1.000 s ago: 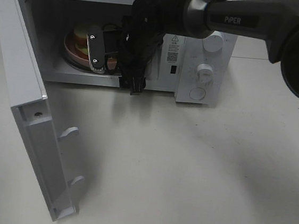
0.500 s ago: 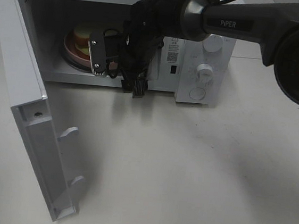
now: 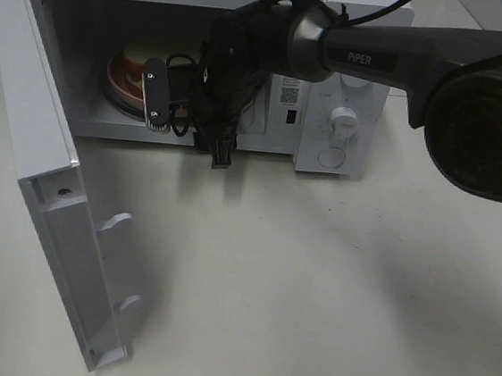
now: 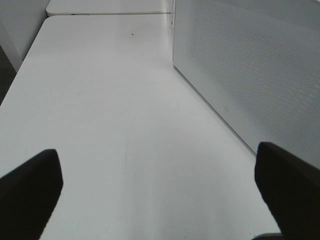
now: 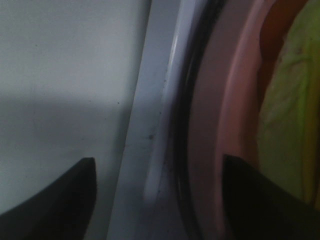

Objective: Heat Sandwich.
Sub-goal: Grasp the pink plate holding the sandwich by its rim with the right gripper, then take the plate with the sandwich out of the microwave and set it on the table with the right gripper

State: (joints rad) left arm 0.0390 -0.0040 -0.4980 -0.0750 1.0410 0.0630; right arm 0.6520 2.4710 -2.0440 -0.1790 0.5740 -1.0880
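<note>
The sandwich [image 3: 137, 61] lies on its round pink plate [image 3: 117, 82] inside the open microwave [image 3: 352, 82], toward the left of the cavity. My right gripper [image 3: 166, 98] reaches in through the opening, just in front of the plate. In the right wrist view the right gripper [image 5: 157, 200] is open, with the plate's rim [image 5: 235, 125] and the yellow-green filling of the sandwich [image 5: 290, 115] close ahead of its dark fingertips [image 5: 50, 195]. The left gripper [image 4: 160, 200] hangs open over bare table beside the microwave's perforated side wall [image 4: 250, 75]; the high view does not show it.
The microwave door [image 3: 45, 184] swings far out to the left front, latch side facing right. White knobs [image 3: 341, 121] sit on the control panel at the right. The right arm [image 3: 400, 55] crosses over the oven's top. White table [image 3: 312, 293] spreads in front.
The right arm has shifted a little to the left at the microwave's opening, and its visible finger now sits slightly lower and further left before the plate. The sandwich and plate have stayed put.
</note>
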